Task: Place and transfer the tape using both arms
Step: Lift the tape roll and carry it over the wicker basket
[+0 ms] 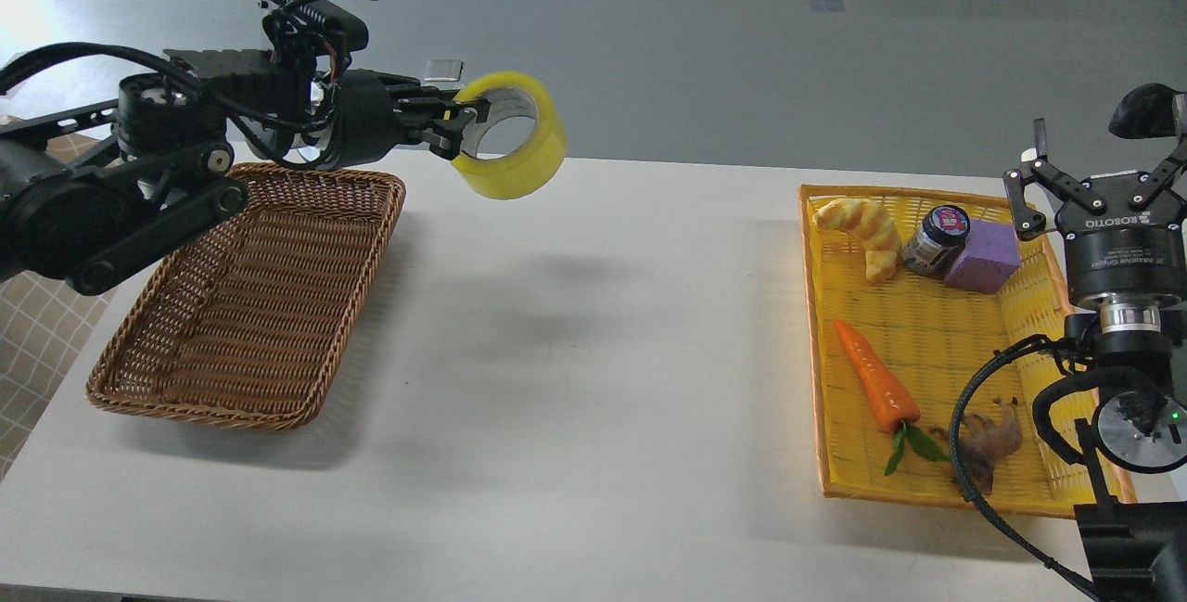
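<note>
Head view: left gripper [452, 126] clamped on rim of wide translucent yellow tape roll [516, 149] with grey-white core. Roll held in air, clear of white desk [575, 352], above desk's far edge, just right of brown wicker basket [250, 305] at desk's left edge. Right gripper [1104, 171] upright, fingers spread apart, holding nothing, over far right corner of yellow plastic tray [918, 333] at desk's right edge. Tray holds orange carrot [874, 375], bread piece [867, 226], purple block [983, 257], small dark-lidded jar [935, 238].

The wicker basket [250, 296] sits left on the table [575, 379], the tray [825, 491] right, well apart.
</note>
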